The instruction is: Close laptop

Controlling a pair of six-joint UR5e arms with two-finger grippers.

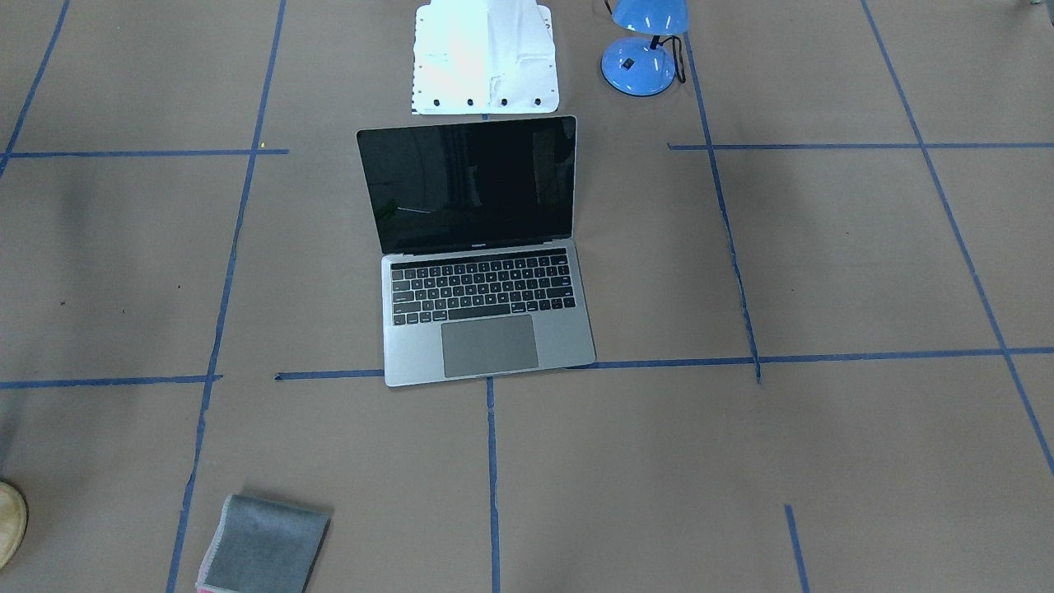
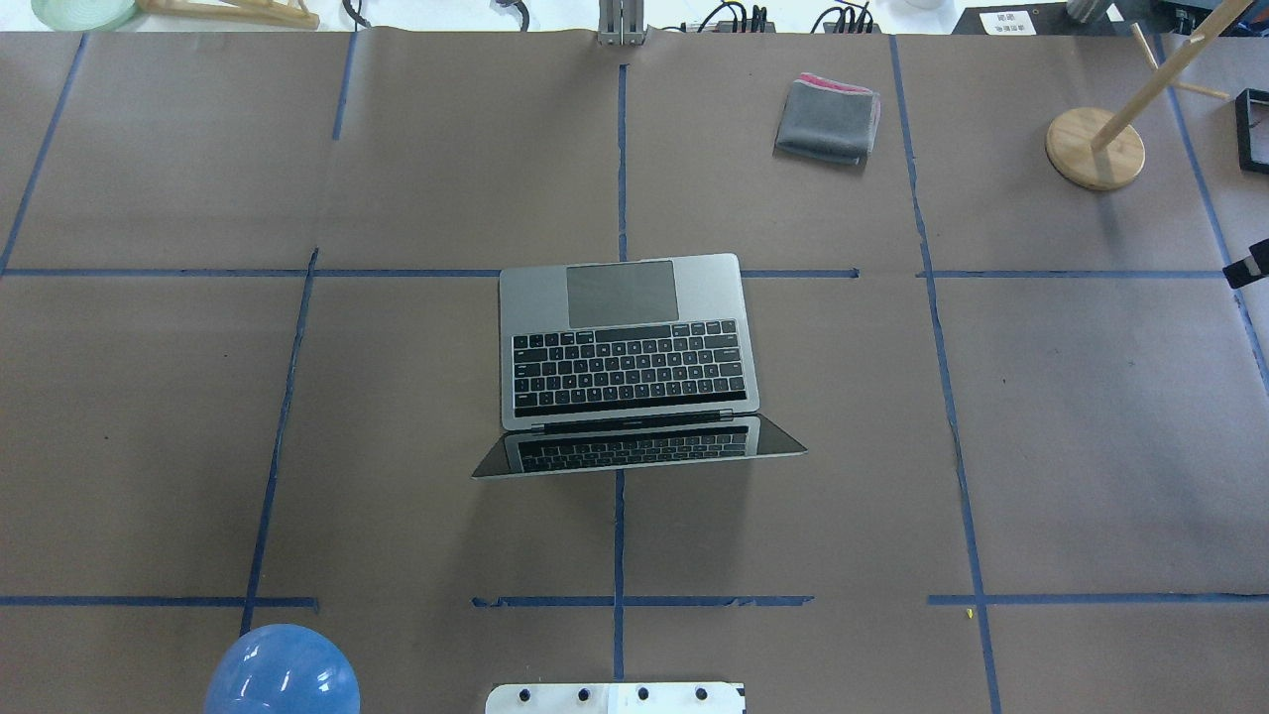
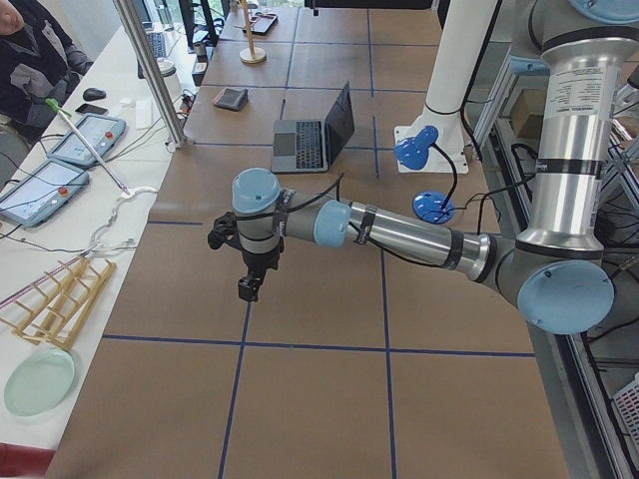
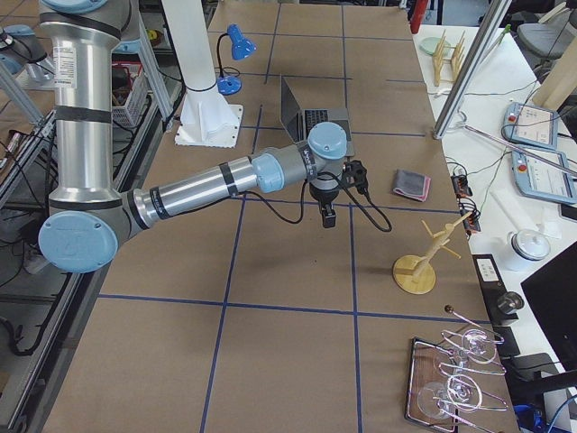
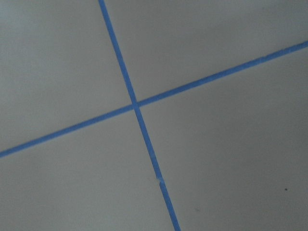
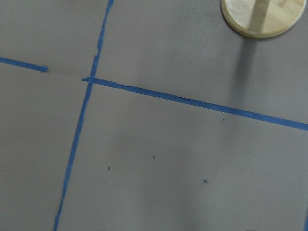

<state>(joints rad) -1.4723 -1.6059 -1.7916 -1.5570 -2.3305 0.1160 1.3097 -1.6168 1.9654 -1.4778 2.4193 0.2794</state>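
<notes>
The laptop (image 2: 625, 337) stands open mid counter (image 2: 397, 416). It looks like stiff, slick metal with fragile glass, so I'd press the lid (image 1: 469, 177) gently at its top edge. The left pincer (image 3: 248, 287) and right pincer (image 4: 330, 216) hang well off; clenched or released, I can't tell.

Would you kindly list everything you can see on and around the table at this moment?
laptop: one, space-grey, open, table centre.
folded cloth: one, grey with a pink edge, far side, robot's right, apart from the laptop.
desk lamp: one, blue, near the robot's base, on its left.
wooden stand: one, pale wood, round base, far right.
base plate: one, white, behind the laptop's screen.
plate: one, pale green, side bench.
table: one, brown, blue tape grid.
left gripper: one, black, over bare table; open or shut unclear.
right gripper: one, black, over bare table; unclear likewise.
</notes>
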